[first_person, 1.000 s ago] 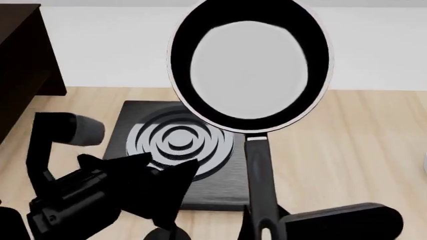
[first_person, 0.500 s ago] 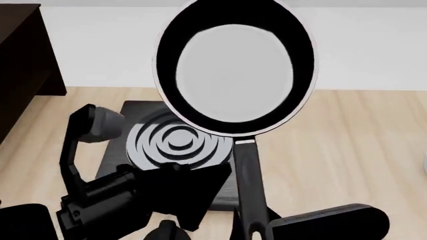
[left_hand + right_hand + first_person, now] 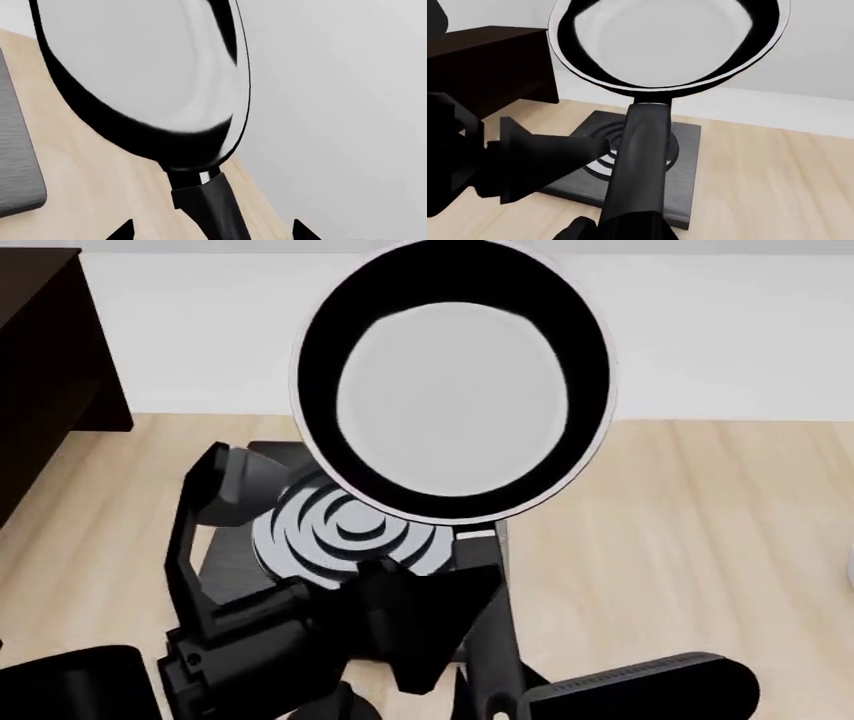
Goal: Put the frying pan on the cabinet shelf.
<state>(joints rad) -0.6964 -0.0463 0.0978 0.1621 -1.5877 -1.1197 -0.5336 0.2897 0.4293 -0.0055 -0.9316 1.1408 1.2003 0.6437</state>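
Observation:
The frying pan [image 3: 451, 388] hangs tilted above the table, its pale inside facing the head camera and its long black handle [image 3: 486, 640] pointing down toward me. My right gripper [image 3: 627, 227] is shut on the handle's end and shows at the bottom of the head view [image 3: 561, 695]. My left gripper [image 3: 454, 635] stands open beside the handle. In the left wrist view its fingertips [image 3: 123, 231] straddle the handle [image 3: 212, 210] without touching it. The dark cabinet shelf [image 3: 38, 360] stands at the far left, also seen in the right wrist view as cabinet shelf [image 3: 487, 60].
A square black burner plate [image 3: 360, 530] with concentric rings lies on the light wooden tabletop [image 3: 667, 540] under the pan. A small black knob [image 3: 334, 705] sits at the near edge. A white wall [image 3: 747, 340] runs behind the table.
The pan has shifted a little left. My left arm has swung right and forward, bringing its open gripper up to the pan's handle.

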